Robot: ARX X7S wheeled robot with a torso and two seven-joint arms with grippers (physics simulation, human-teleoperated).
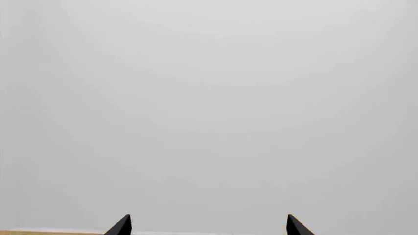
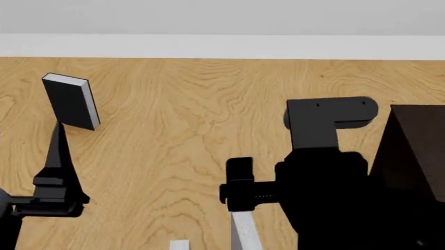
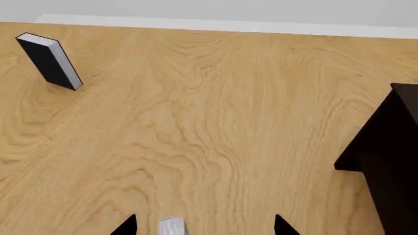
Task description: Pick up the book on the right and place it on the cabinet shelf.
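Dark cabinet (image 2: 410, 156) stands at my right, its shelf hidden from me, so I could clip its wall on the swing over. My right gripper (image 3: 205, 226) hangs spread and empty, with the book (image 3: 172, 227) still on the floor; my left gripper (image 1: 207, 226) idles open.

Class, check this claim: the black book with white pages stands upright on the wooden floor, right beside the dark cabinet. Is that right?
Not quite. The black book does stand upright on the wooden floor, but it is far from the dark cabinet, on the opposite side of the scene with bare floor between them. The right wrist view shows this.
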